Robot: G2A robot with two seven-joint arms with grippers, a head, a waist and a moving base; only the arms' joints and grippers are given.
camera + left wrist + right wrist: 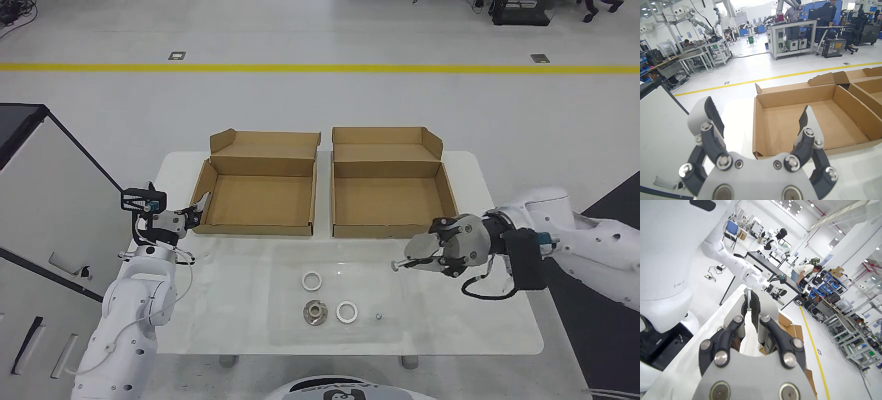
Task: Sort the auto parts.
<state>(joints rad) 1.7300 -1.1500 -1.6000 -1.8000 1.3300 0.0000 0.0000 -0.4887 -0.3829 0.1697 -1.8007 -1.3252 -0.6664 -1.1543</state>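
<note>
— Black ribbed pads (714, 113) are seen on the left hand (757, 102); how is it held?
— It is held released, spread wide with nothing gripped, at the left edge of the white bench (250, 325), just beside the near left corner of the left cardboard box (262, 200).
— What is shown of that box?
— A bare cardboard floor is shown, with the lid flap folded back on the far side.
— What is laid on the bench further right?
— Four loose parts are laid in front of the boxes, well apart from both hands. A white ring (312, 282) is placed farthest from the robot, and a metal flanged part (314, 312) is set near it on the robot's side. A second white ring (347, 312) is found just beside that part, and a tiny metal piece (378, 317) near it on the right.
— And the right cardboard box (385, 195)?
— It is set just beside the left one, its flap likewise folded back.
— How is the right hand (748, 295) held?
— It is clenched on a threaded bolt (748, 302), which is pinched across its shank between the ribbed pads. One end is seen past the fingertips. The hand is held over the bench, in front of the right box's near wall.
</note>
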